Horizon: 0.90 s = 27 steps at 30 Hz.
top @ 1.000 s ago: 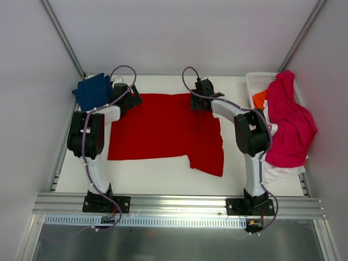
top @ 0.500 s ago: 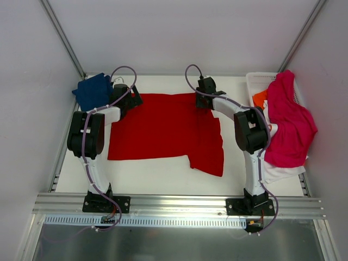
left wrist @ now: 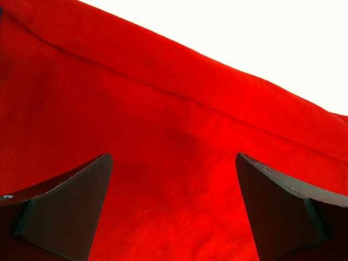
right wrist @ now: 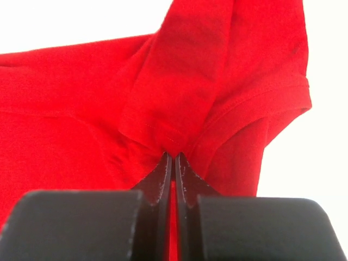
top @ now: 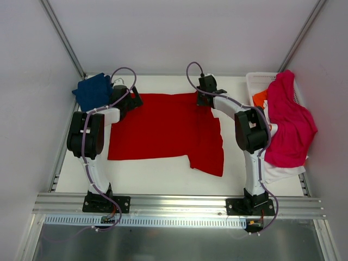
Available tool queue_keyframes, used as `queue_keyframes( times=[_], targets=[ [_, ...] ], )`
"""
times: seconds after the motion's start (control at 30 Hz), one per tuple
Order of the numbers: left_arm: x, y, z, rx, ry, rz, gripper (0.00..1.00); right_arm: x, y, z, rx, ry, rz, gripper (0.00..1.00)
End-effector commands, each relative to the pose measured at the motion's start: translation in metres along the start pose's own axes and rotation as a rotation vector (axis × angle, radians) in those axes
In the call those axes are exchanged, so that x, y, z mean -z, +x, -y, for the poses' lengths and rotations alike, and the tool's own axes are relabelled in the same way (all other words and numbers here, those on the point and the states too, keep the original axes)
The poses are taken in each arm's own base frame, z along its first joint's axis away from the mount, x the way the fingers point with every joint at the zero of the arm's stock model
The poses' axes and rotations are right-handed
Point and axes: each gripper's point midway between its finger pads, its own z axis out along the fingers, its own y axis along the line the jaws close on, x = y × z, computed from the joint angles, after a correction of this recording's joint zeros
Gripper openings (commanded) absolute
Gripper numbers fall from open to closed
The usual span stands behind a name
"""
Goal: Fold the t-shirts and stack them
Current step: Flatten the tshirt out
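Observation:
The bright red t-shirt (top: 163, 128) lies spread flat across the middle of the table. My left gripper (top: 132, 101) hovers over its far left corner; in the left wrist view the left gripper (left wrist: 173, 160) is open, with red cloth (left wrist: 163, 98) beneath its wide-apart fingers. My right gripper (top: 203, 100) sits at the shirt's far right edge. The right wrist view shows this gripper (right wrist: 174, 155) shut on a pinched fold of the red t-shirt (right wrist: 190, 70) by a sleeve hem. A folded navy blue t-shirt (top: 91, 91) rests at the far left corner.
At the far right, a white basket (top: 251, 81) holds an orange shirt (top: 259, 98). A magenta-pink shirt (top: 288, 122) drapes over the basket, and white cloth (top: 280, 173) lies under it at the table's right edge. The arm bases stand along the near rail.
The right gripper has closed onto the red t-shirt's far right edge and shifted slightly towards the far side. The left arm and the shirt have stayed still.

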Motion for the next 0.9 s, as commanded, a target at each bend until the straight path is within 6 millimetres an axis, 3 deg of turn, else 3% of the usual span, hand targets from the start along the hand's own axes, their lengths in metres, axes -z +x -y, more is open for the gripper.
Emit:
queue_keyframes(
  times=[0.0, 0.37, 0.4, 0.43, 0.5, 0.53, 0.7, 0.87],
  targets=[
    [0.013, -0.030, 0.011, 0.021, 0.057, 0.077, 0.98, 0.015, -0.049, -0.017, -0.062, -0.056, 0.113, 0.00],
    [0.015, -0.032, 0.008, 0.052, 0.084, 0.081, 0.98, 0.011, -0.118, -0.051, -0.172, -0.168, 0.279, 0.01],
    [0.015, -0.031, 0.008, 0.052, 0.086, 0.081, 0.98, -0.002, -0.113, -0.053, -0.177, -0.173, 0.269, 0.00],
    [0.016, -0.031, 0.009, 0.052, 0.088, 0.082, 0.98, 0.001, -0.130, -0.060, -0.197, -0.196, 0.303, 0.00],
    [0.016, -0.031, 0.009, 0.050, 0.091, 0.084, 0.98, -0.020, -0.126, -0.067, -0.208, -0.218, 0.296, 0.00],
    [0.016, -0.030, 0.009, 0.049, 0.091, 0.084, 0.98, -0.019, -0.140, -0.071, -0.222, -0.237, 0.329, 0.01],
    [0.016, -0.031, 0.008, 0.047, 0.094, 0.093, 0.98, -0.053, -0.154, -0.081, -0.299, -0.284, 0.439, 0.00],
    [0.018, -0.029, 0.013, 0.041, 0.122, 0.088, 0.98, -0.064, -0.175, -0.078, -0.376, -0.290, 0.578, 0.00]
  ],
)
